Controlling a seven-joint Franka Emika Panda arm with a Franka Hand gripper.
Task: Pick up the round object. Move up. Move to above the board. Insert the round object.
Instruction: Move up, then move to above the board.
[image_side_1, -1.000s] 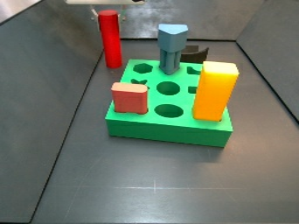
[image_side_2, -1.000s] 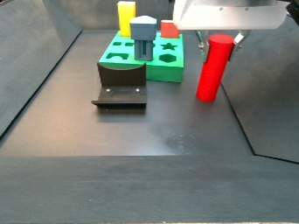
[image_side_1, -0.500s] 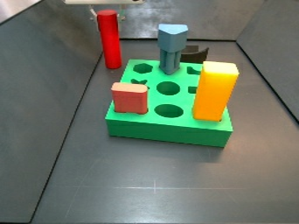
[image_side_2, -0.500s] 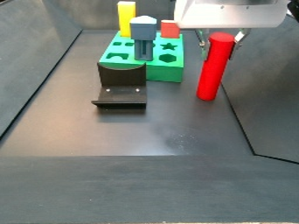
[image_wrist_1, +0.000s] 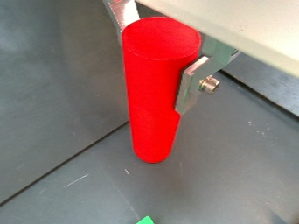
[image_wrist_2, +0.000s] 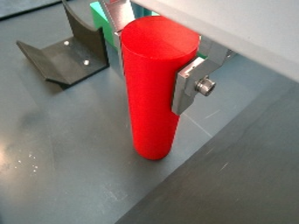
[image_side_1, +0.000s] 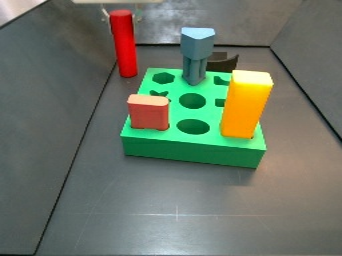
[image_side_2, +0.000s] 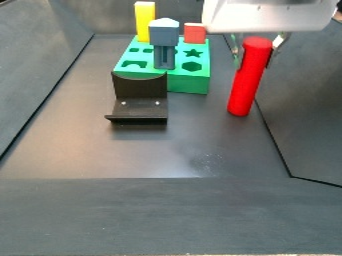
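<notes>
round object (image_wrist_1: 156, 87): smooth matt plastic | pincer (image_wrist_1: 158, 35) fingers (image_wrist_1: 193, 83): bare metal

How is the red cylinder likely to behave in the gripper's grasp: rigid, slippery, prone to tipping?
The round object looks rigid, so it probably won't deform. Its smooth, curved sides meet the gripper fingers only near its top, so it might slip or swivel. Tall and narrow in a side view, it would likely tip if released carelessly.
</notes>
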